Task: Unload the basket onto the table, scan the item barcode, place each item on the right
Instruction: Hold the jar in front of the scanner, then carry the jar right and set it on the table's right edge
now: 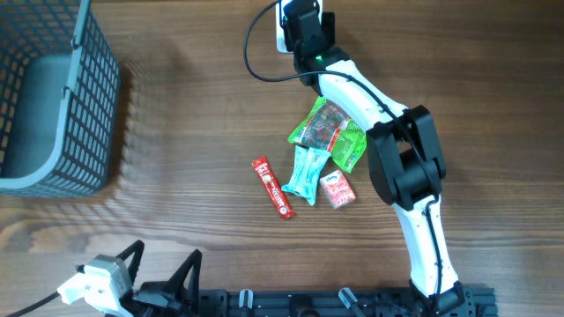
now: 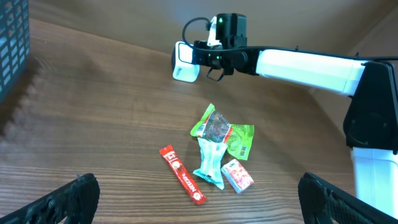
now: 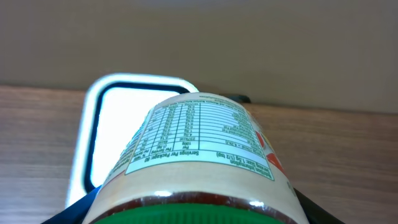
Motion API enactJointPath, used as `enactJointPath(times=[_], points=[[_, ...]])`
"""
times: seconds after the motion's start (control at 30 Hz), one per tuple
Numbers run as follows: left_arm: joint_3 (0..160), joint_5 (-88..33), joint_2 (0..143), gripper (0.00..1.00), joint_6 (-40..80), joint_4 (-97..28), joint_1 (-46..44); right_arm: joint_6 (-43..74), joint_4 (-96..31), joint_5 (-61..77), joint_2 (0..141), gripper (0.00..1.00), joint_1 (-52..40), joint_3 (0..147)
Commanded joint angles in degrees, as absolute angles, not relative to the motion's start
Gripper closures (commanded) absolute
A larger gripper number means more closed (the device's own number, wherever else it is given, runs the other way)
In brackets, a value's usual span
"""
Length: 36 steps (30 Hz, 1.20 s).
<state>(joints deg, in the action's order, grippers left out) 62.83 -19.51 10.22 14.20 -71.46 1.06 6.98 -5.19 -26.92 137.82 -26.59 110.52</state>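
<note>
Two pincers: right pincer (image 2: 210,63) clamped on jar (image 3: 199,155) before scanner (image 3: 124,118), upper centre; left pincer (image 1: 161,264) wide apart, lower left.

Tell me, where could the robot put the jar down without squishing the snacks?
Biggest free patch: the bare wood between the basket and the red bar. There is also room on the outer side of the right arm. Crowded: the middle, where the packets huddle beside that arm.

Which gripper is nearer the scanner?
Right. The right gripper holds a jar just before the scanner; the left gripper sits open far across the table.
</note>
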Motion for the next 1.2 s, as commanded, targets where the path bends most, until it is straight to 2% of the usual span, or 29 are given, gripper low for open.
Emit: enactJointPath(times=[0.0,0.33,0.63,0.87,1.07,1.17], points=[[62.89,-19.4,9.74,0.0,13.67,-71.46,0.73,5.8,-6.61,-33.56,134.26,0.55,-26.92,110.93],[62.89,-19.38,9.74,0.0,13.67,-71.53,0.73,7.25,-17.54,-52.9,130.04,0.55,-23.7,110.93],[62.89,-19.38,9.74,0.0,13.67,-71.53,0.73,23.27,-37.65,-53.89,129.93,0.55,-12.29,110.93],[62.89,-19.4,9.74,0.0,13.69,-71.48,0.73,33.56,-48.66,-39.35,129.93,0.55,3.81,110.93],[62.89,-19.38,9.74,0.0,13.67,-71.48,0.73,37.56,-51.7,-22.9,129.93,0.55,16.71,110.93],[62.89,-19.4,9.74,0.0,13.69,-71.46,0.73,39.55,-51.68,-17.65,129.93,0.49,22.31,110.93]])
